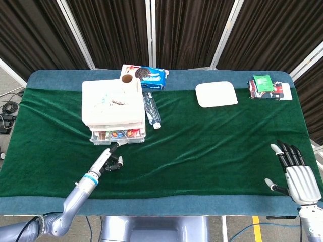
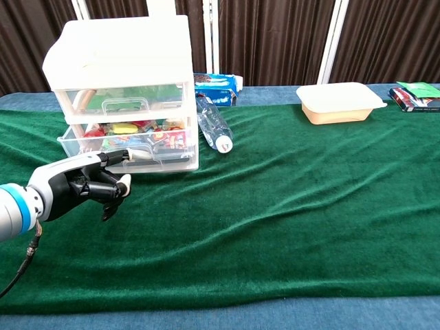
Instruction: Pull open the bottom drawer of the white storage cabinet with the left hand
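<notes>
Left hand (image 2: pixel 79 188) is in front of the white cabinet (image 2: pixel 120 89), most fingers curled in, one finger hooked on the bottom drawer (image 2: pixel 127 148) handle. Drawer sticks out partly, colourful packets inside. Right hand (image 1: pixel 295 171) rests far right w/ fingers spread, holding nothing. A bottle (image 2: pixel 214 126) lies just beside the cabinet.

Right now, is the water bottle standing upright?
No, the water bottle lies on its side beside the cabinet, cap toward the camera.

Left hand (image 2: pixel 81 185) curled, one finger extended; right hand (image 1: pixel 297 174) spread.
</notes>
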`<state>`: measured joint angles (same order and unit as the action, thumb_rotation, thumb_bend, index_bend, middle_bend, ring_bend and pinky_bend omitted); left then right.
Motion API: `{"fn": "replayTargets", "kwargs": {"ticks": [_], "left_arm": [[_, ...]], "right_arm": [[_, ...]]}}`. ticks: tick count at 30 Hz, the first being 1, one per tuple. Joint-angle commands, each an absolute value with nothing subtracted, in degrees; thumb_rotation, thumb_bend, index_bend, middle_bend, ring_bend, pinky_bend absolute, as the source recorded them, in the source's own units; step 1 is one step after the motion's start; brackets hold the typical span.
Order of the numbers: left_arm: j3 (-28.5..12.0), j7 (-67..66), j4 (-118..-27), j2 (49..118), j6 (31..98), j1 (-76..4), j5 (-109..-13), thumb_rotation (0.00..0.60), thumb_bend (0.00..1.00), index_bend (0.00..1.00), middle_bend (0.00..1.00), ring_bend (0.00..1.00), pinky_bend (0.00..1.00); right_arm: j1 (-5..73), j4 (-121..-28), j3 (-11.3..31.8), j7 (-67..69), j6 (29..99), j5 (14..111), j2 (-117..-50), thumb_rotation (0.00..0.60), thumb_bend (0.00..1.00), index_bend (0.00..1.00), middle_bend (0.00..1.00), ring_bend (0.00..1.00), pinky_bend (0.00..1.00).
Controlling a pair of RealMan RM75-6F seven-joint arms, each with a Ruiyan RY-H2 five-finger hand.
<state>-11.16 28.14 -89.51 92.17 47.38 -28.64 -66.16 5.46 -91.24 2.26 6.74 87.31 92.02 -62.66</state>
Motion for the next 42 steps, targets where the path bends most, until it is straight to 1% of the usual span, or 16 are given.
{"fn": "replayTargets", "kwargs": {"ticks": [1,28,42], "left_arm": [[-10.8,28.6,-89.7,92.0,47.8,-28.3,-66.9,0.6,0.76,0.14,0.9,0.77,0.72],[-6.9,32.1,-90.8,91.8,49.4,-26.6,-72.6,0.6,0.76,0.14,0.9,0.77,0.72],[-5.5,33.4,-91.1,91.2,49.9,-26.2,-74.4,0.6,0.76,0.14,0.9,0.77,0.72]], "right_arm": [[5.5,-91.3,2.2,6.7,87.3,92.0,-62.7,0.6,0.07,0.04,0.0,0.0,0.0],[5.4,-91.4,2.3,6.5,87.5,92.1,-62.6,0.6,0.07,0.04,0.0,0.0,0.0],[5.3,-91.4,2.4,6.8,87.7,92.0,-62.5,0.6,0.07,0.04,0.0,0.0,0.0]]}}
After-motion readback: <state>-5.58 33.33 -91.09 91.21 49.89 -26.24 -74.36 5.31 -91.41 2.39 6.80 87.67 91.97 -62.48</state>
